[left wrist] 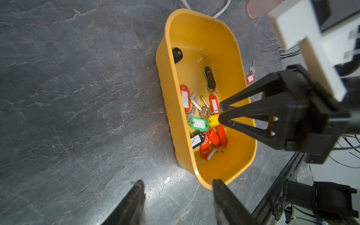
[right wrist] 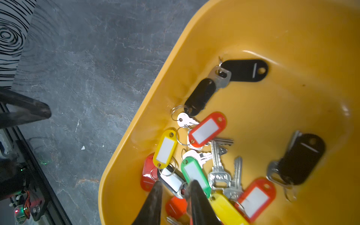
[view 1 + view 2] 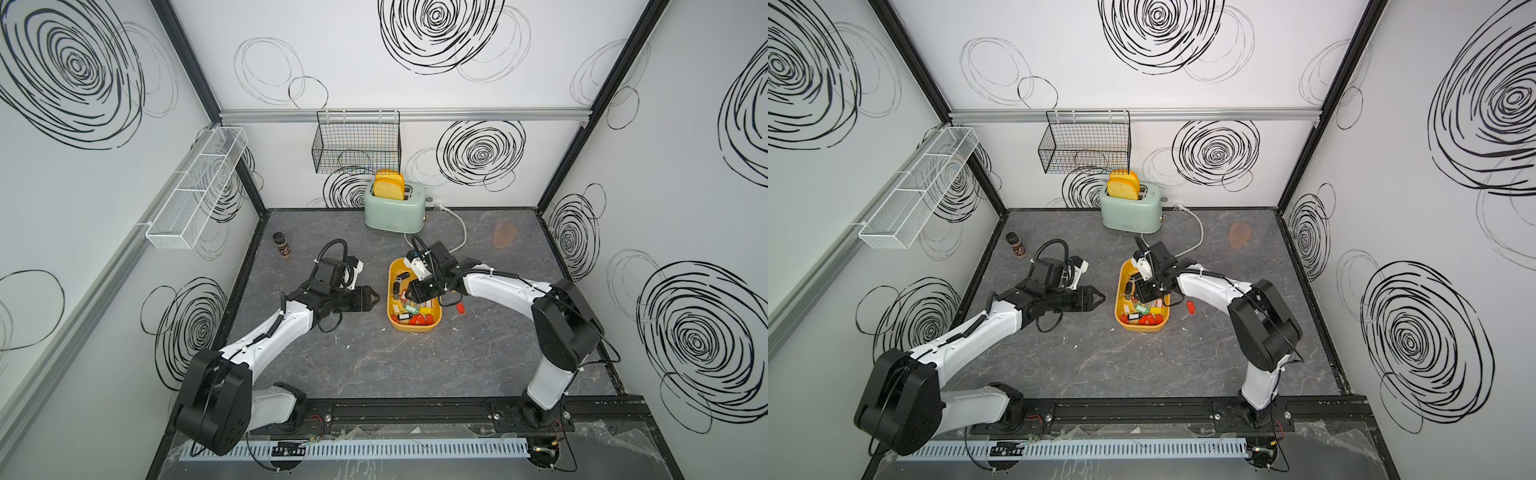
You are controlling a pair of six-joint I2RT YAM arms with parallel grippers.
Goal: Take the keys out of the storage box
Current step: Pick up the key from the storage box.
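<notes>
One red-tagged key (image 1: 250, 78) lies on the desk (image 3: 374, 374) beside the storage box (image 1: 214, 39); the other keys (image 1: 196, 116) sit inside, under the narrowly parted right gripper (image 2: 176, 185). Left gripper (image 1: 177, 183) open, empty.

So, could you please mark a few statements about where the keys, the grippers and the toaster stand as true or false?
1. One red-tagged key lies on the table, outside the storage box. True.
2. The left gripper reaches into the storage box. False: it hovers over the table beside the box, its fingers apart and holding nothing.
3. The right gripper is over the keys inside the box. True.
4. The toaster has nothing in its slots. False: toast slices stick up out of it.
</notes>
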